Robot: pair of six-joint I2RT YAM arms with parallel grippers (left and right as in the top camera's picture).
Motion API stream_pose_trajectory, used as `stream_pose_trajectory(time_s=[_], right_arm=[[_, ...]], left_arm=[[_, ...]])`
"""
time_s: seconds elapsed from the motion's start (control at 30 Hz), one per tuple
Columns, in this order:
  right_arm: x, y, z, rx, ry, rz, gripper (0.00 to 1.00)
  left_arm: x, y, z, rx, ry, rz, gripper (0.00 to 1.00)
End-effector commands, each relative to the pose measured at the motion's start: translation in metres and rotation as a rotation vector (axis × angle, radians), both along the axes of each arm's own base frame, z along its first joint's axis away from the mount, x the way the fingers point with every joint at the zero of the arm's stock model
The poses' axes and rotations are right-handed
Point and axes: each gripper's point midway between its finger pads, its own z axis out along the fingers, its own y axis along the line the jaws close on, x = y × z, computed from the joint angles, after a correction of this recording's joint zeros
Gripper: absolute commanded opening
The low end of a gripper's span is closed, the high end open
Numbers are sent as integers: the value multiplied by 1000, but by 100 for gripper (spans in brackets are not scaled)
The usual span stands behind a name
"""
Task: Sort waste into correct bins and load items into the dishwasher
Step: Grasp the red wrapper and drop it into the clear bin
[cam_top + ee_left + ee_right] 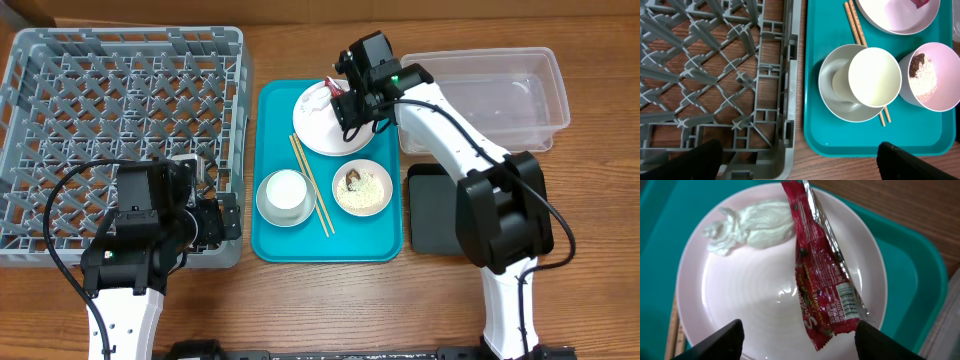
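Beside the dish rack (60,120), the left gripper (800,150) is hovering, jaws spread wide and empty, likely waiting its turn near the cup (874,77) nested in the bowl (835,107). Further right, the right gripper (800,332) is pointing down over the plate (740,310), jaws partly open astride the red wrapper (817,290), seemingly lined up to pinch it for the clear tub (555,90).

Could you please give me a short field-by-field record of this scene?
right gripper: open, astride the red wrapper on the large plate
tissue wad: same plate, beside the wrapper
left gripper: open, holding nothing, near the dish rack
turquoise tray: carries plate, chopsticks, cup inside grey bowl, small dish with rice and brown scrap
bins: clear tub and black tray, right of the turquoise tray
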Motion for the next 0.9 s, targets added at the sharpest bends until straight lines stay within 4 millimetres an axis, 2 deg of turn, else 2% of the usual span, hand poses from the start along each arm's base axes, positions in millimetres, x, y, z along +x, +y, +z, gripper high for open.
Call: stream_pose_trajectory(time_s=[0.0,0.13,0.2,0.37,0.47,0.57,0.73,0.87], right_arm=[[3,2,-19,-16,20,-5,70],[1,1,-36,-28,49,-8,66],[2,2,-37,-28,47,-9,61],[8,-4,-36,-47,27,-52,37],[6,-5,-37,-54,36,-58,18],[4,-7,-38,-52,47,-82,4],[0,-9,-35,-48,75,-115,4],[-1,-9,-4,-34,62,-127,4]], left_arm=[[5,0,11,-9,-30,5,100],[4,0,11,-8,-30,5,100],[4,0,11,-9,-29,6,100],[4,0,11,-9,-29,5,100],[4,0,11,-9,-29,6,100],[4,0,11,-8,-29,5,100],[4,0,10,-9,-26,5,100],[4,0,10,-9,-25,5,100]])
